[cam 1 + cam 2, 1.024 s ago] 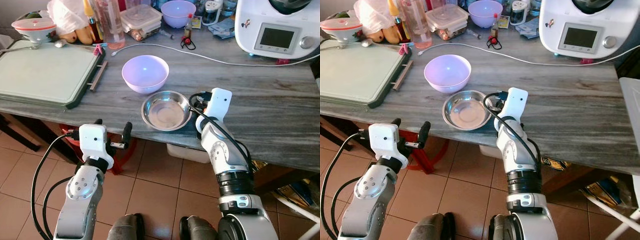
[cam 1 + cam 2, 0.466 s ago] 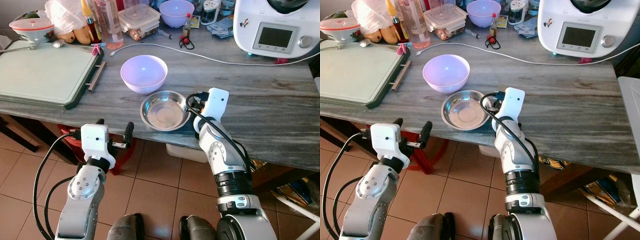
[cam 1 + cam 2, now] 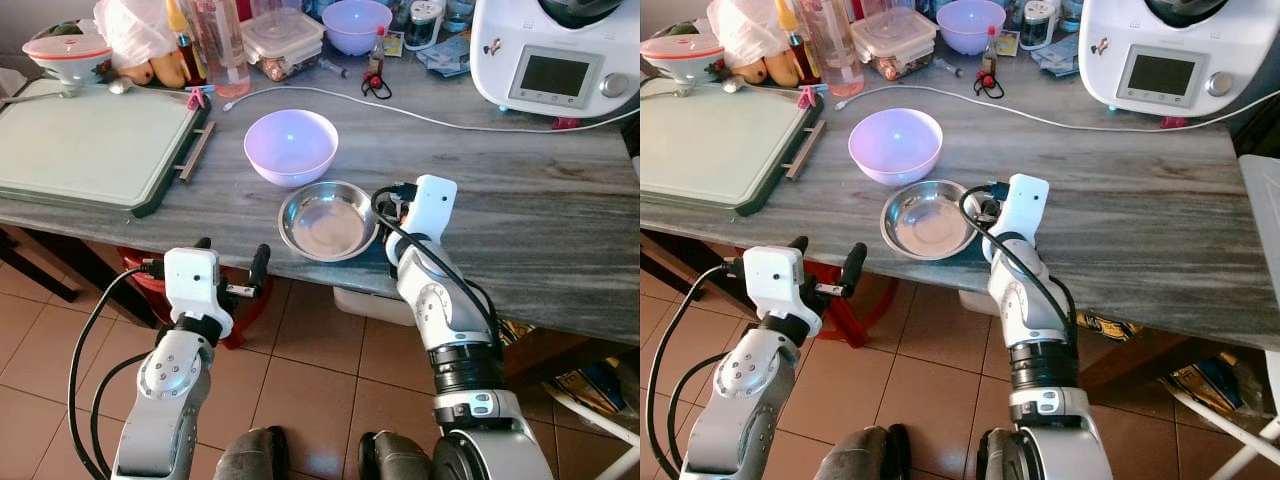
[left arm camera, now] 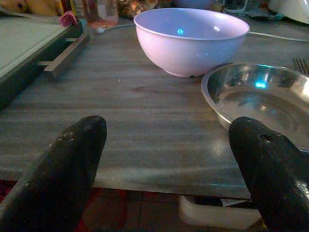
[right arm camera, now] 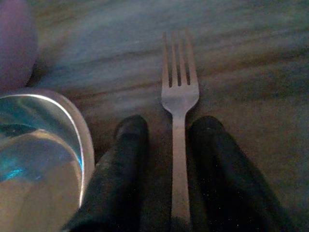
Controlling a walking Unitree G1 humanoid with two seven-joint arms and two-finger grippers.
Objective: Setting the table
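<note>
- A metal fork (image 5: 178, 111) lies flat on the grey wooden table (image 3: 520, 190), tines pointing away from the robot, just beside the right rim of a shallow steel bowl (image 3: 328, 220).
- The fork is judged to be light, stiff and thin; being smooth metal lying flush on the wood, it may slip, so a hold across the narrow handle seems best.
- The handle is seen running between the two black fingers (image 5: 123, 164) of the right gripper (image 5: 176, 145), which is lowered onto the table. The fingers are set narrowly, one on each side of the handle; whether they already press it cannot be told.
- A pale purple bowl (image 3: 290, 145) stands just behind the steel bowl.
- The left gripper (image 3: 228, 268) is held just above the table edge with its fingers spread wide and nothing between them.
- Farther off, a green tray (image 3: 90, 145), a white kitchen machine (image 3: 555, 55) and a white cable (image 3: 400, 110) are on the table.
</note>
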